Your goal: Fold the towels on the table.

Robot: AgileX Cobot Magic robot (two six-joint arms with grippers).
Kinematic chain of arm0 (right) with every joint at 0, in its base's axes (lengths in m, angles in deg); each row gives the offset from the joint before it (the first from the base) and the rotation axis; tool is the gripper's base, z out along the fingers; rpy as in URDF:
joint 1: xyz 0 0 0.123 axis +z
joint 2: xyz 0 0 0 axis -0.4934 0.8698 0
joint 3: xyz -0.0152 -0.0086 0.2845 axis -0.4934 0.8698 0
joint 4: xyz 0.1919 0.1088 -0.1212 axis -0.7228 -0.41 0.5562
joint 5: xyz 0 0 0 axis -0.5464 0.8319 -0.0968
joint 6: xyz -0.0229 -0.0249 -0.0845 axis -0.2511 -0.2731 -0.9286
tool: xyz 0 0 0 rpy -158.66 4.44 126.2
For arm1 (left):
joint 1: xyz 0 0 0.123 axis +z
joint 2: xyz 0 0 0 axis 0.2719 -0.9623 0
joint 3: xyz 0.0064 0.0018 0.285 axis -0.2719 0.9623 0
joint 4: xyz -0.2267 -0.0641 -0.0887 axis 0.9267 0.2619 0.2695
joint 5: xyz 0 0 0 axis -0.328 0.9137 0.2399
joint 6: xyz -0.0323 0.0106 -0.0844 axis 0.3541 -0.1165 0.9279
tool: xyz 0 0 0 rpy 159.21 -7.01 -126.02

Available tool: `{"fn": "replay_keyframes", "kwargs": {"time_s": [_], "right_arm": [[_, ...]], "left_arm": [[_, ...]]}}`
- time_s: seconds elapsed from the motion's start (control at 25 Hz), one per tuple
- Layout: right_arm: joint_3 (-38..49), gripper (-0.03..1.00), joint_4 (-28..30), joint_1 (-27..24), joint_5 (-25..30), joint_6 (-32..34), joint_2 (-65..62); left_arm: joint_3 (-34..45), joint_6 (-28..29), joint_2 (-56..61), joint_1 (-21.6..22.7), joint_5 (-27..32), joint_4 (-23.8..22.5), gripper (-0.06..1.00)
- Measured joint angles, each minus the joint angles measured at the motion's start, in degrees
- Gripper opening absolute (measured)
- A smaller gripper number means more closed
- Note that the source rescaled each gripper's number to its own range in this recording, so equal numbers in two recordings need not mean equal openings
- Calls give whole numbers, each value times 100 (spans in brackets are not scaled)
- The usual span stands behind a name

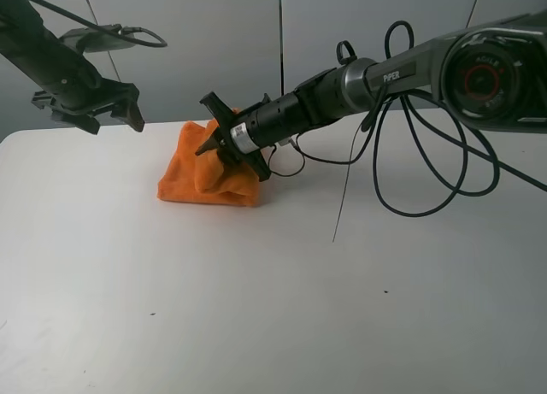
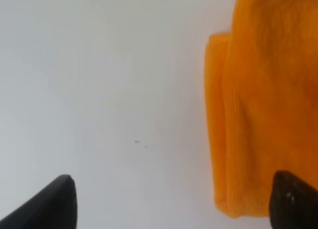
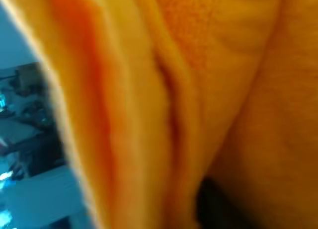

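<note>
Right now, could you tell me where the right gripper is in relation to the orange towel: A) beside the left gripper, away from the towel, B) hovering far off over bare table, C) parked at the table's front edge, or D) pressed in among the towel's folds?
D: in the exterior high view the right gripper sits in the bunched orange towel, and its wrist view is filled with orange folds, while the left gripper hangs apart.

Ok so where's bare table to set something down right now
The table is bare across its near half, in front of the towel. It is crowded at the far side: right gripper in the towel, its cables alongside, left gripper overhead.
</note>
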Motion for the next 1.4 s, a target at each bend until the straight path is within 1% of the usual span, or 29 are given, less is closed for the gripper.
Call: {"fn": "replay_keyframes", "kwargs": {"time_s": [0.04, 0.08, 0.16, 0.2, 0.24, 0.4, 0.6, 0.72, 0.84, 0.92, 1.0, 1.08, 1.12, 1.28, 1.32, 1.4], "right_arm": [[0, 47, -165, 0, 75, -164, 0], [0, 64, -304, 0, 182, -365, -27], [0, 85, -488, 0, 337, -600, -122], [0, 92, -527, 12, 393, -654, -201], [0, 95, -538, 35, 395, -681, -289], [-11, 97, -645, 291, 395, -720, -444], [-11, 98, -609, 731, 192, -797, -444], [-11, 98, -533, 772, 192, -809, -444], [-11, 98, -509, 761, 406, -1010, -444], [-11, 98, -317, 738, 565, -1177, -579], [-11, 98, 110, 690, 714, -1217, -835], [-11, 98, 792, 592, 815, -1063, -1201], [-11, 98, 1291, 526, 868, -883, -1392], [27, 99, 3648, 260, 1268, 31, -2114], [133, 100, 4355, 190, 1384, 268, -2363], [496, 100, 5196, 17, 1475, 544, -2963]], "left_arm": [[0, 0, 144, 60, 12, 29, 99], [0, 0, 292, 116, 43, 59, 99], [-74, 0, 518, 207, 134, 117, 99], [-127, 10, 618, 233, 182, 117, 99], [-178, 10, 704, 247, 226, 117, 99], [-290, 10, 898, 255, 334, 131, 99], [-290, 10, 984, 255, 603, 145, 99], [-290, 10, 1032, 255, 763, 178, 99], [-290, 10, 1144, 255, 910, 258, 99], [-290, 10, 1277, 255, 1030, 271, 99], [-290, 10, 1484, 255, 1159, 271, 99], [-290, 10, 1706, 255, 1329, 271, 99], [-290, 10, 1814, 255, 1451, 258, 99], [-290, -24, 2298, 255, 1931, 206, 99], [-262, -29, 2467, 255, 1977, 161, 99], [-55, -41, 2786, 269, 1986, 145, 99]]}}
